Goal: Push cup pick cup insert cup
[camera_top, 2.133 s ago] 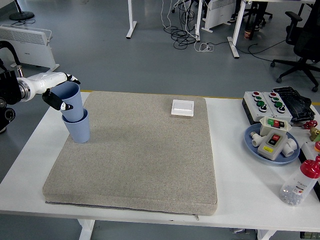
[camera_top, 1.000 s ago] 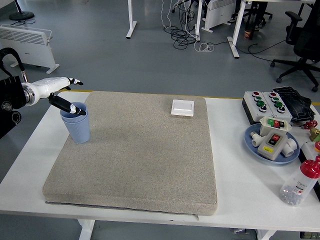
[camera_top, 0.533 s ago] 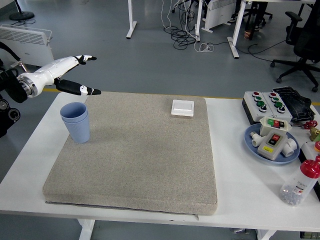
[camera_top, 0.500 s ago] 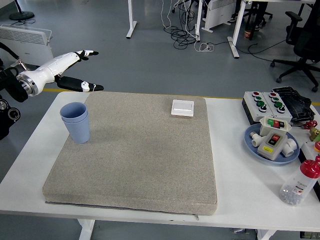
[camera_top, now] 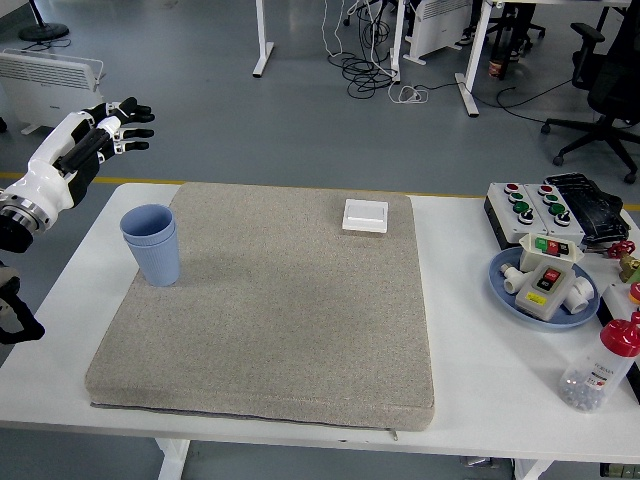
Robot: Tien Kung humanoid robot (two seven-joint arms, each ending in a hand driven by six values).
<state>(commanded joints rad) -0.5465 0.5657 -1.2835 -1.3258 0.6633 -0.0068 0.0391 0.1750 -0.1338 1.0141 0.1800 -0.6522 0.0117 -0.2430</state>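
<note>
Since the earlier frames my left hand (camera_top: 95, 140) has let go of the cup and pulled back up and to the left; it now hangs released off the desk's far-left corner, fingers (camera_top: 128, 128) spread and holding nothing. I read that as a retreat after the insert, clearing the way so the stack is not knocked on the way out.

The blue cups (camera_top: 152, 244) stand nested, one seated inside the other with only a rim's worth showing above the outer one, upright near the far-left corner of the grey mat (camera_top: 270, 330). The mat covers most of the white desk (camera_top: 480, 360), likely to give the cups a soft, non-slip base for pushing and seating. Nothing is touching the stack.

My right arm is not in view. At the mat's far edge lies a small white box (camera_top: 365, 215), well apart from the cups. Along the desk's right edge sit a button panel (camera_top: 525, 210), a blue plate (camera_top: 505, 290) of switch parts and a red-capped bottle (camera_top: 600, 368), all untouched.

By my judgement the insert is done and the task is essentially finished
</note>
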